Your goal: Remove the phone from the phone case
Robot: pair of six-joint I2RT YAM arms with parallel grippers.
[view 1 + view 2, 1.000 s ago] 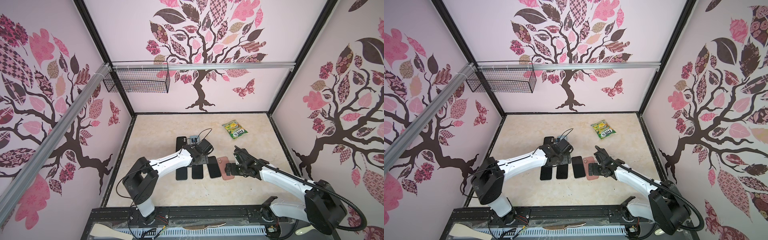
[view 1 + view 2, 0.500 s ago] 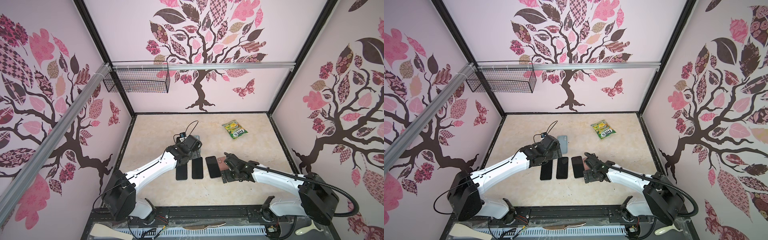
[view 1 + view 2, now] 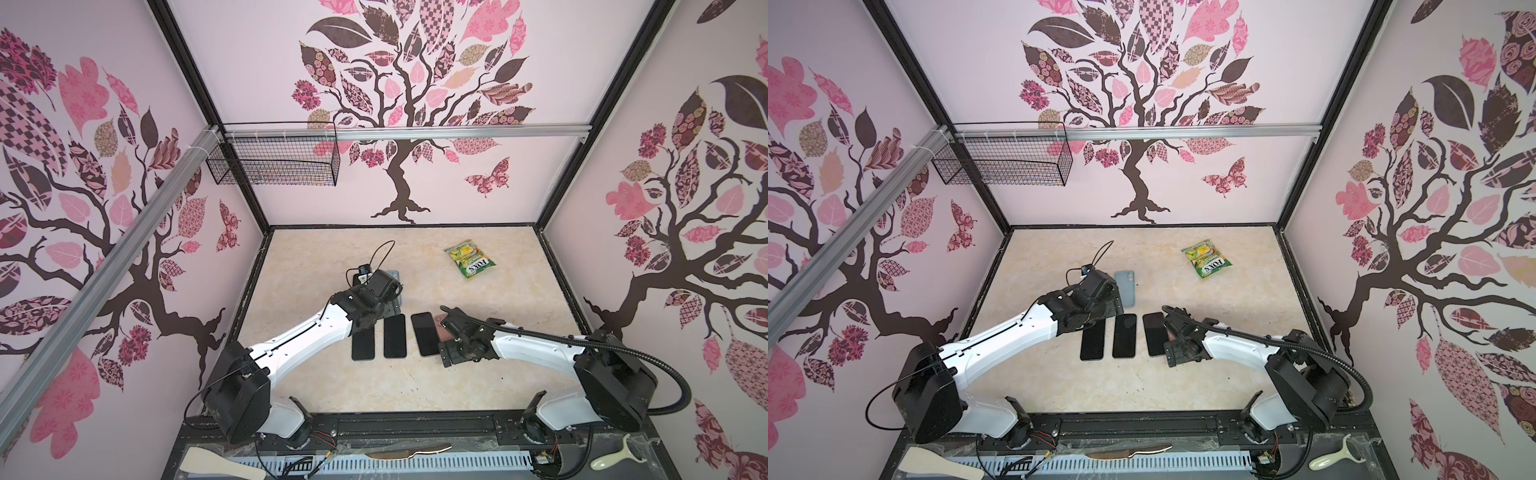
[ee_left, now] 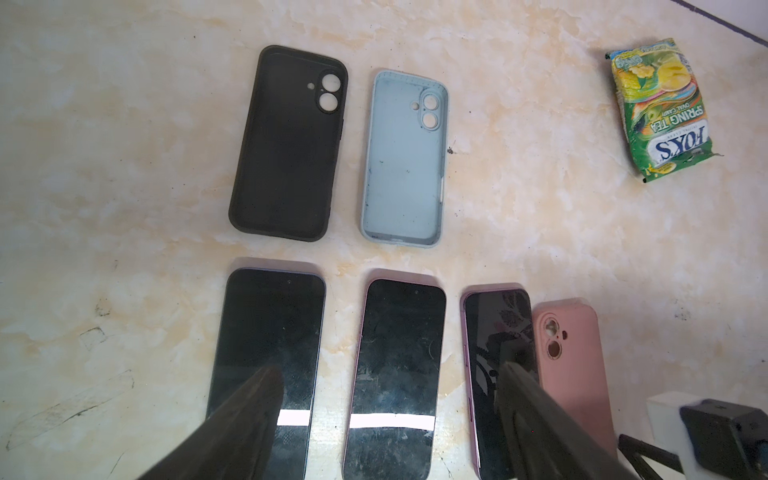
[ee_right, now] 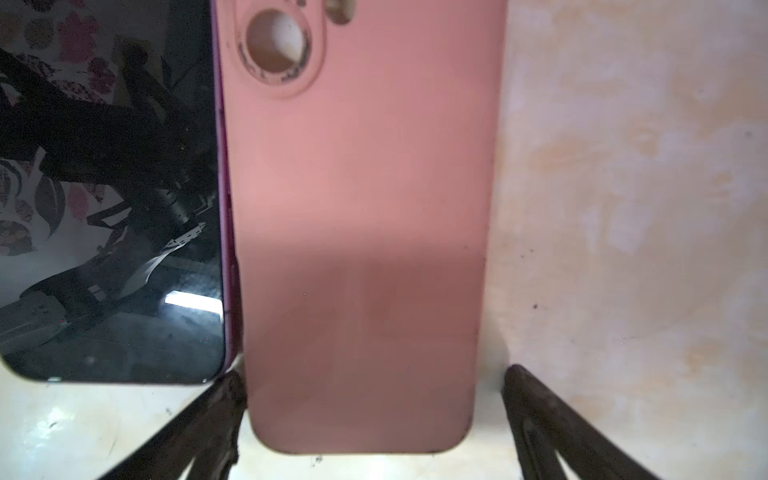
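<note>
Three bare phones lie face up in a row: left (image 4: 266,332), middle (image 4: 399,353) and right (image 4: 494,328), also seen in a top view (image 3: 395,336). An empty black case (image 4: 286,145) and an empty blue case (image 4: 405,162) lie behind them. A pink phone case (image 5: 361,228) lies back up against the right phone (image 5: 112,208), and its camera hole shows a pale surface. My right gripper (image 5: 374,376) is open and straddles the pink case's near end (image 3: 446,347). My left gripper (image 4: 386,374) hovers open over the phones with nothing between its fingers.
A green candy bag (image 3: 469,259) lies at the back right of the table. A wire basket (image 3: 274,162) hangs on the back left wall. A wooden spatula (image 3: 220,465), a knife (image 3: 407,451) and a peeler (image 3: 615,459) rest on the front ledge.
My right gripper has moved down and slightly toward the front, ending at the pink case's near end. My left arm has swung, and its gripper has shifted slightly left over the phones.
</note>
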